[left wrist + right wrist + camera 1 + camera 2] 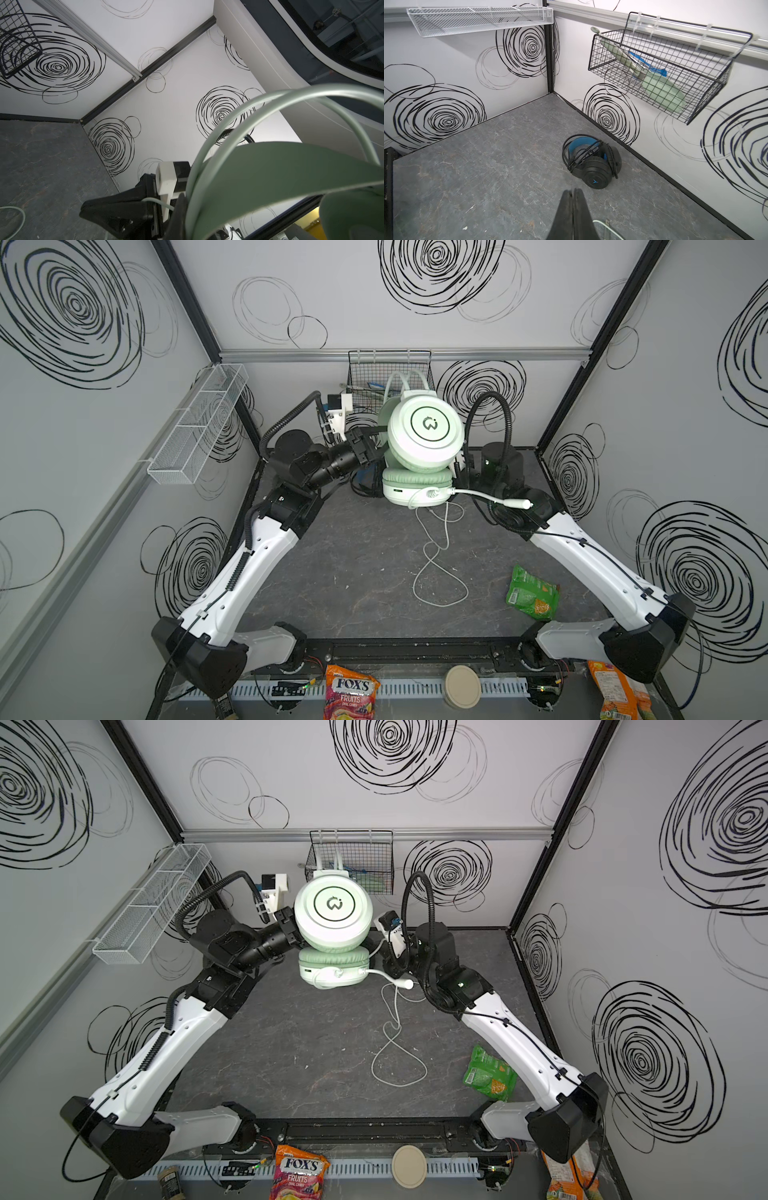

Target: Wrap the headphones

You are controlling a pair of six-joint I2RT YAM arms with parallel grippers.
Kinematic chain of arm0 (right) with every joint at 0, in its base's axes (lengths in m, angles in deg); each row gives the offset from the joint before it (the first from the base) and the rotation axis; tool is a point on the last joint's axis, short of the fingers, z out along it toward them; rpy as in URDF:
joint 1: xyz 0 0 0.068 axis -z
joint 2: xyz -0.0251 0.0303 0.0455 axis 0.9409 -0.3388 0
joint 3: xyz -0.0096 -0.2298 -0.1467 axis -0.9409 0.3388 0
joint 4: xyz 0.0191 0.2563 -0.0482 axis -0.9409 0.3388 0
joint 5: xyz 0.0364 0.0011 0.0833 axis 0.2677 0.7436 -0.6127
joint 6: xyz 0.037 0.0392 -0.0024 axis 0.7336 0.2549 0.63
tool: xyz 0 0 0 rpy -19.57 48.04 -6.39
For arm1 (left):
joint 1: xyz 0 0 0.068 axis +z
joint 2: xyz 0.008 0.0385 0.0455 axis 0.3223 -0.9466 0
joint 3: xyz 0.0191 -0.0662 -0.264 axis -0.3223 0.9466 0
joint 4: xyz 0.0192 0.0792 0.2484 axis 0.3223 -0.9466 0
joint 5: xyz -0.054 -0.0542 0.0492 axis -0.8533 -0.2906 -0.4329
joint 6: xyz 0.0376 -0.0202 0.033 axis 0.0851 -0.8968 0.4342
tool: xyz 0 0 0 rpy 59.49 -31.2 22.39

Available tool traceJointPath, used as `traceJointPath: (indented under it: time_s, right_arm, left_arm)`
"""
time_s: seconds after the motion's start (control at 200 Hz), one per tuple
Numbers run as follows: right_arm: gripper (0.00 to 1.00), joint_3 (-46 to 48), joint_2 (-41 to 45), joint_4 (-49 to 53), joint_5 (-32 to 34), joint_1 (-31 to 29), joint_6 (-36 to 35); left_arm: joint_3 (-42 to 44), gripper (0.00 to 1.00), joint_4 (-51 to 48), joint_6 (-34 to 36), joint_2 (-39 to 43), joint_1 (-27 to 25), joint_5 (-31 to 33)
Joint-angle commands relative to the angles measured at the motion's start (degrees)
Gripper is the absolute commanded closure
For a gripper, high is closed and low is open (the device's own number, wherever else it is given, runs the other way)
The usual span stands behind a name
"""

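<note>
The mint-green headphones (424,431) (332,911) hang in mid-air at the centre back, one earcup stacked over the other. My left gripper (380,443) is shut on their headband (270,176), which fills the lower right of the left wrist view. Their pale cable (436,568) (395,1052) trails from the lower earcup and loops loosely on the table. My right gripper (573,192) (386,967) is shut just right of the earcups. The cable (604,226) passes between its fingers. The black headphones with the blue headband (591,162) lie near the back wall, cable wound round them.
A black wire basket (374,373) (654,68) on the back wall holds green and blue items. A white mesh shelf (199,423) hangs on the left wall. A green snack bag (532,593) lies front right. A Fox's bag (351,691), a round disc (463,686) and an orange packet (615,693) sit at the front edge.
</note>
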Motion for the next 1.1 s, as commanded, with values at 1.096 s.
traceJointPath:
  time_s: [1.096]
  right_arm:
    - [0.92,13.35,3.15,-21.43,-12.97,0.19,15.0]
  left_arm:
    - [-5.87,1.0,12.69,-4.98,-4.88,-1.52,25.35]
